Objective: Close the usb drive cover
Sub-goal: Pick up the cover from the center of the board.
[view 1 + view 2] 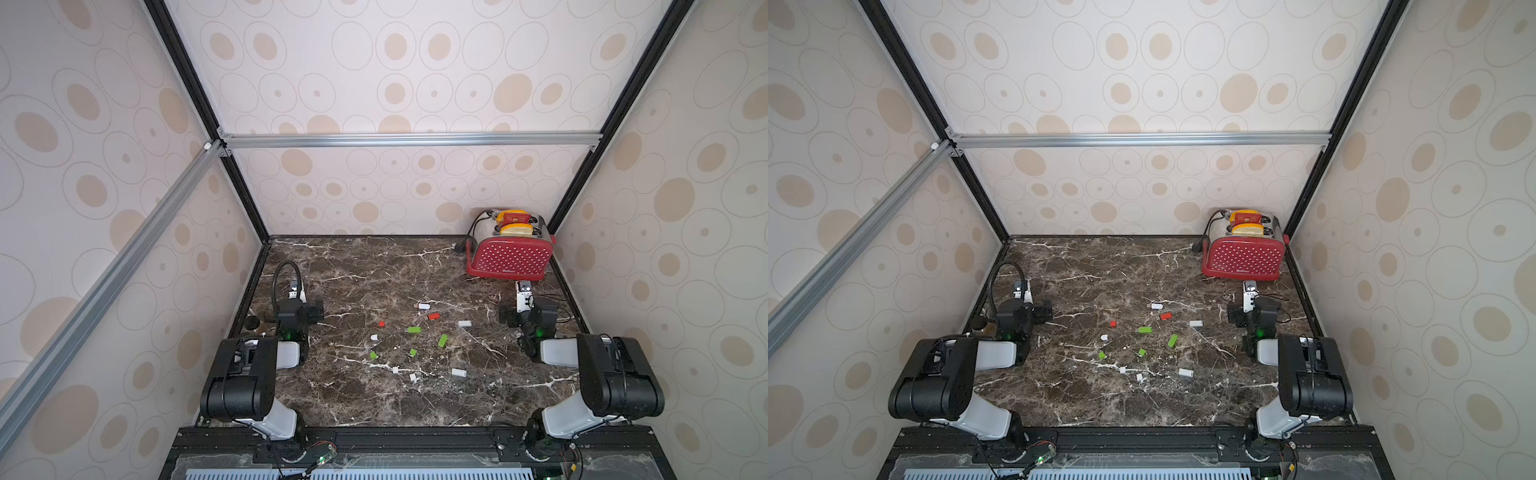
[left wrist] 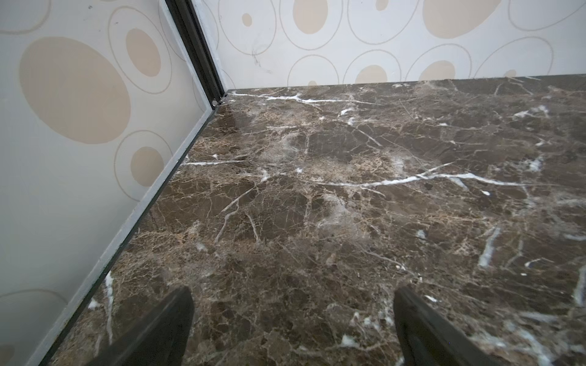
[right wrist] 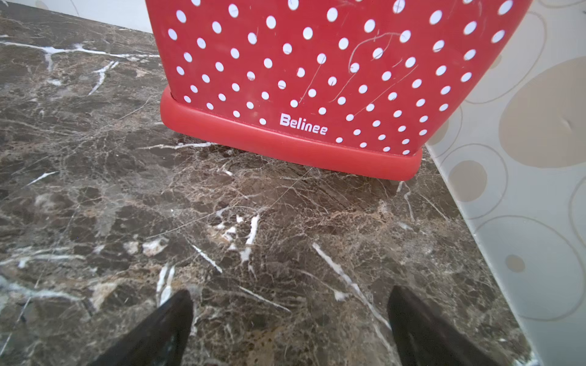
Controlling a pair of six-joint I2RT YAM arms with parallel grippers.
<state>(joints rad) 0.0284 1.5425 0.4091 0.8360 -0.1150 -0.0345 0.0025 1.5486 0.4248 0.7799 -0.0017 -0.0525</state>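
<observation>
Several small usb drives and loose covers in white, green and red lie scattered mid-table in both top views. Among them are a red usb drive (image 1: 434, 316) (image 1: 1166, 316), a red cover (image 1: 381, 323) (image 1: 1113, 323), a green drive (image 1: 414, 330) and a white drive (image 1: 459, 372). My left gripper (image 1: 296, 289) (image 2: 293, 291) hovers at the table's left side, open over bare marble. Over at the right side, my right gripper (image 1: 523, 287) (image 3: 290, 293) is open and empty, facing the toaster. Neither wrist view shows a drive or cover.
A red polka-dot toaster (image 1: 510, 257) (image 3: 301, 79) with yellow and red objects in its slots stands at the back right corner, just beyond my right gripper. Patterned walls (image 2: 79, 126) enclose the dark marble table (image 1: 353, 270) on three sides.
</observation>
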